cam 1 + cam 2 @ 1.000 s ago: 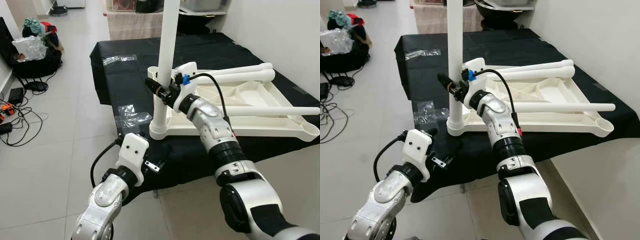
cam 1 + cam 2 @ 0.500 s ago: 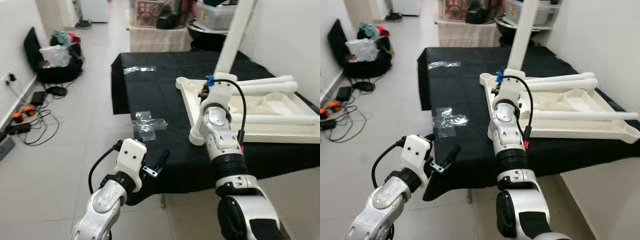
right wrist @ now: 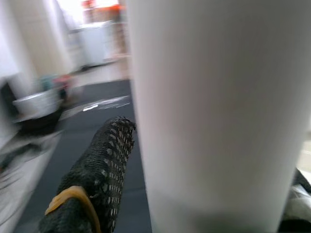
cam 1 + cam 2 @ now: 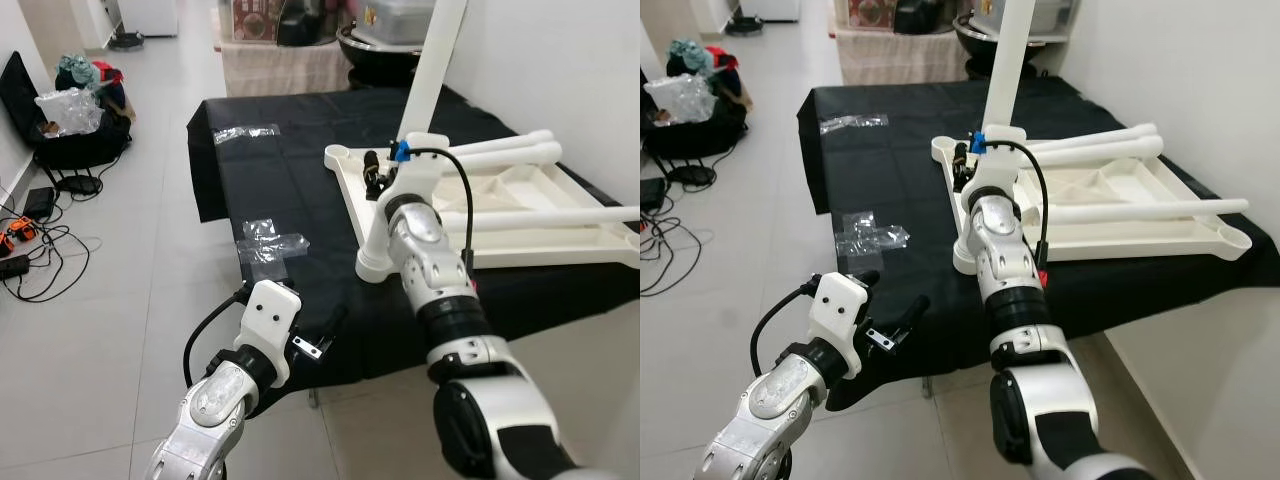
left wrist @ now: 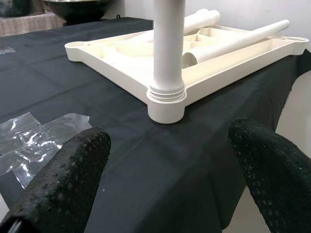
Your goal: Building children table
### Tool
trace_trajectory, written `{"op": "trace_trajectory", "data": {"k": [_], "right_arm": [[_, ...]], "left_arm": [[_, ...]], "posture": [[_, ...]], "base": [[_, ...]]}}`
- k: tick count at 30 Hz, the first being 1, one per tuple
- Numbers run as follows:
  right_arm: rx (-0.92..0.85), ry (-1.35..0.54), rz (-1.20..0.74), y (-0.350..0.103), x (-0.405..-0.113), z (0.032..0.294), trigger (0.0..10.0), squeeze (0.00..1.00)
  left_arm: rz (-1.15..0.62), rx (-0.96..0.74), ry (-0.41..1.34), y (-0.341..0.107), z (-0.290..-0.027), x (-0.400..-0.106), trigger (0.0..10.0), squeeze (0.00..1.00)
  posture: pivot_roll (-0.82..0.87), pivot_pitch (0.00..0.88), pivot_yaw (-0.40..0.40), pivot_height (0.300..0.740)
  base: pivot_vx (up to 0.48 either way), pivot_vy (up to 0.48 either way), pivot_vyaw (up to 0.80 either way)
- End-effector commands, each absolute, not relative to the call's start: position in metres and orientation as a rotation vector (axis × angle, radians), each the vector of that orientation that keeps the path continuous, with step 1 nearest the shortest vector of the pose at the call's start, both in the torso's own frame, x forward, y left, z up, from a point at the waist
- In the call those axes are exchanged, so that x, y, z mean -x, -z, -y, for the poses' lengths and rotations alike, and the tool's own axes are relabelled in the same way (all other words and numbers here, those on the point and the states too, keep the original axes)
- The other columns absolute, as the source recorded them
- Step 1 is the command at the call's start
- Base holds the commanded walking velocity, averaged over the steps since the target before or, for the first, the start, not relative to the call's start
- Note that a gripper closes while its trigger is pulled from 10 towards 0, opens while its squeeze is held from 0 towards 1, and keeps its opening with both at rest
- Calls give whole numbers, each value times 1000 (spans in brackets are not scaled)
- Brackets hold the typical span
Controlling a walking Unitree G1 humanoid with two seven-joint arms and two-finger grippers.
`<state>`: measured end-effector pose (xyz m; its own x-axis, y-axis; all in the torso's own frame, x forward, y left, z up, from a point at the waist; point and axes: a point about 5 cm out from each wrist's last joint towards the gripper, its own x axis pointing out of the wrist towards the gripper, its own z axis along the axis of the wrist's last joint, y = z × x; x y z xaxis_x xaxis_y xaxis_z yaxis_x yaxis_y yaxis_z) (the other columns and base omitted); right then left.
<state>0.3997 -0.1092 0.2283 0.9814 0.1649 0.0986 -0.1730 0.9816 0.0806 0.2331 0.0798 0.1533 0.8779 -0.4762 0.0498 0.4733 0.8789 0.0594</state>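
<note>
Leaning to the right, the table leg (image 4: pixel 432 70) stands at frame centre in the tabletop (image 4: pixel 520 205) corner, right gripper (image 4: pixel 378 172) pinching it. Left gripper (image 4: pixel 318 335), lower left, fingers spread.

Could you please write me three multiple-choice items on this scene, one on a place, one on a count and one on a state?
1. Where does the leaning leg stand?
A. in a corner socket of the tabletop
B. on the floor
C. in the black bag

2. How many loose legs lie across the upturned tabletop?
A. none
B. one
C. three

3. How is the left claw?
A. shut on a leg
B. open, holding nothing
C. shut on the plastic wrap

Answers:
1. A: its base sits in the near corner socket, with the right claw against it.
2. C: two lie together near the far edge and one lies nearer.
3. B: its fingers stand wide apart over the black cloth.
</note>
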Motion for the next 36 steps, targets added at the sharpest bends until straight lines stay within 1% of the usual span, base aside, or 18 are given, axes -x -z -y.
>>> {"op": "trace_trajectory", "data": {"k": [1,2,6,7,8,10,12,16,21,22,24,26,27,29,33,34,35,36], "right_arm": [[-103,-408,41,-225,-398,97,10000,0],[-86,-531,28,-222,-396,98,10000,0],[-56,-644,18,-220,-395,102,10000,0],[-44,-739,13,-217,-390,105,10000,0],[-44,-739,13,-217,-390,105,10000,0],[-40,-910,-3,-211,-382,109,10000,0],[-58,-994,-5,-209,-377,109,10000,0],[-115,-1124,-19,-206,-369,107,10000,0],[-109,-1165,-41,-199,-368,102,10000,0],[-87,-1115,-39,-196,-371,99,0,0],[-87,-1115,-39,-196,-371,99,0,0],[-70,-974,-18,-195,-380,97,0,0],[-70,-974,-18,-195,-380,97,0,0],[-32,-807,-1,-197,-389,101,0,0],[-19,-748,4,-197,-392,104,0,0],[-7,-631,-3,-197,-396,109,0,0],[13,-263,-9,-202,-406,130,0,0],[14,-136,-6,-204,-407,137,0,0]], "left_arm": [[52,-52,496,-150,-78,-232,10000,0],[51,-57,496,-150,-79,-232,10000,0],[47,-64,495,-149,-79,-233,10000,0],[49,-62,497,-149,-79,-233,10000,0],[49,-62,497,-149,-79,-233,10000,0],[50,-61,501,-149,-79,-232,10000,0],[49,-65,501,-148,-79,-232,10000,0],[50,-66,496,-149,-80,-233,10000,0],[49,-66,500,-149,-80,-232,10000,0],[49,-68,503,-149,-80,-231,10000,0],[49,-68,503,-149,-80,-231,10000,0],[48,-70,502,-149,-80,-231,10000,0],[48,-70,502,-149,-80,-231,10000,0],[48,-73,502,-148,-80,-231,10000,0],[48,-74,502,-148,-80,-231,10000,0],[48,-73,502,-148,-81,-231,10000,0],[50,-74,501,-149,-81,-233,10000,0],[51,-76,502,-149,-81,-233,10000,0]], "posture": [[21,21,-88,740],[21,21,-88,740],[21,21,-88,740],[27,8,-84,740],[27,8,-84,740],[29,8,-81,740],[29,8,-81,740],[35,9,-79,740],[41,11,-78,740],[41,10,-76,740],[41,10,-76,740],[44,10,-77,740],[44,10,-77,740],[42,10,-76,740],[42,10,-76,740],[40,10,-75,740],[32,11,-71,740],[32,11,-71,740]], "base": [[0,0,0],[0,0,0],[0,0,0],[0,0,0],[0,0,0],[0,0,0],[0,0,0],[0,0,0],[0,0,0],[0,0,0],[0,0,0],[0,0,0],[0,0,0],[0,0,0],[0,0,0],[0,0,0],[0,0,0],[0,0,0]]}}
